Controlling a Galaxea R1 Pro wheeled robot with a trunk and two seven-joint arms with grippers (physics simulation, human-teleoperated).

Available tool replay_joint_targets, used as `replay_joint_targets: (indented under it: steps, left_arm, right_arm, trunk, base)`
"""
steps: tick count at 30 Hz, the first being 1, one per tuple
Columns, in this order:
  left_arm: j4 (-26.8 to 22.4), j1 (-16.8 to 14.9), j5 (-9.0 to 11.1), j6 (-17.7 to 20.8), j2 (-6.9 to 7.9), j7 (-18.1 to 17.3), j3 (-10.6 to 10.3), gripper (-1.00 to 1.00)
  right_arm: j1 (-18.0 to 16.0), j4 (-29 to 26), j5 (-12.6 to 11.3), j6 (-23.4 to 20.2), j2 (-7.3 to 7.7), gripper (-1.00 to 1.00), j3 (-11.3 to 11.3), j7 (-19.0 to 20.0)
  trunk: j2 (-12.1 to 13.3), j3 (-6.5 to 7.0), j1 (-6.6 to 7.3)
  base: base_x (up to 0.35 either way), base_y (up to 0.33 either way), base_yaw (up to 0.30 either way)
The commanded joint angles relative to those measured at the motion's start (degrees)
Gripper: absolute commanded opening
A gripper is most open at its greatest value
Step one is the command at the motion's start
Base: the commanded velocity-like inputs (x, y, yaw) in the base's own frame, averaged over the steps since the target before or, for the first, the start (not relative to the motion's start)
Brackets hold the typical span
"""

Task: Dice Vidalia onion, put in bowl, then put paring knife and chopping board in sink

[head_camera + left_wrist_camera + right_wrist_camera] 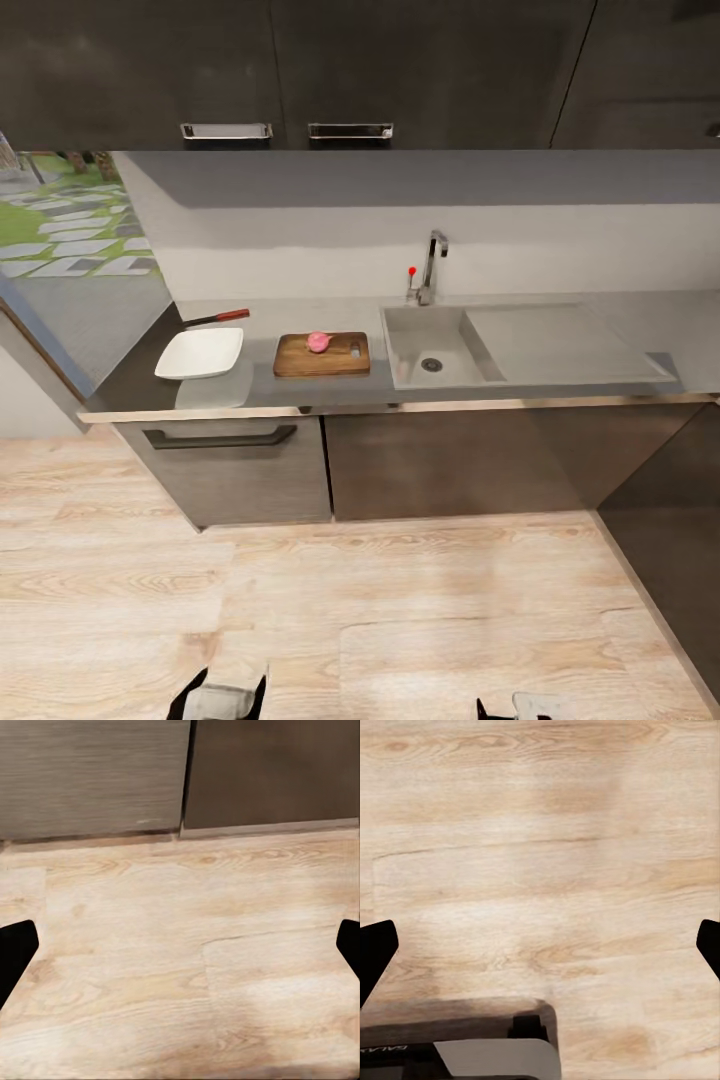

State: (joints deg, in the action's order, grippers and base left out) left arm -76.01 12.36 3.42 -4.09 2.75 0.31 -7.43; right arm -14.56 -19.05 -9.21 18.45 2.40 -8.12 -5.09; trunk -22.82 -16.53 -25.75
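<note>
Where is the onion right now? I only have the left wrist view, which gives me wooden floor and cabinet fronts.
Observer: In the head view, the Vidalia onion sits on the chopping board, on the countertop just left of the sink.
Operator: And the knife?
Observer: The paring knife lies on the countertop behind the bowl, apart from the board.
Operator: Is the right gripper holding anything?
Observer: No. The right gripper is open over the wooden floor, with nothing between its fingers.
</note>
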Motion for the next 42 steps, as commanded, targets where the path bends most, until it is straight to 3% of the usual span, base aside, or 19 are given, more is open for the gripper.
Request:
replay_joint_targets:
  steps: [1,3,11,18,32,42]
  left_arm:
    - [0.7,0.0,0.4,-0.2,0.07,0.0,0.2,1.00]
    - [2.7,0.1,0.4,-0.4,0.13,-0.1,1.8,1.00]
    - [5.8,0.1,0.5,-0.4,0.23,-0.1,3.2,1.00]
    - [7.2,0.1,0.6,-0.4,0.16,0.0,6.2,1.00]
    - [7.6,0.1,0.7,-0.4,0.15,0.0,6.9,1.00]
    - [7.6,0.1,0.7,-0.4,0.15,-0.1,8.0,1.00]
  right_arm:
    - [0.0,0.0,-0.6,0.2,0.03,1.00,-0.5,-0.3]
    - [0.0,-0.1,-0.6,0.2,-0.01,1.00,-0.5,-0.3]
    - [0.0,-0.2,-0.6,1.4,-0.17,1.00,-0.5,-0.4]
    - [0.0,-0.1,-0.6,2.6,-0.27,1.00,-0.7,-0.6]
    - [0.0,0.4,-0.5,2.7,-0.28,1.00,-0.7,-0.6]
    - [0.0,0.5,-0.5,2.7,-0.29,1.00,-0.7,-0.7]
  trunk:
    - [-0.1,-0.08,-0.03]
    - [-0.1,-0.08,-0.03]
    - [-0.1,-0.08,-0.03]
    - [-0.1,0.20,-0.03]
    - [-0.1,1.46,-0.03]
    - [-0.1,2.38,-0.03]
  base:
    - [0.000,0.000,0.000]
    - [0.000,0.000,0.000]
    - [0.000,0.000,0.000]
    - [0.000,0.000,0.000]
    - [0.004,0.000,0.000]
    - [0.207,0.009,0.000]
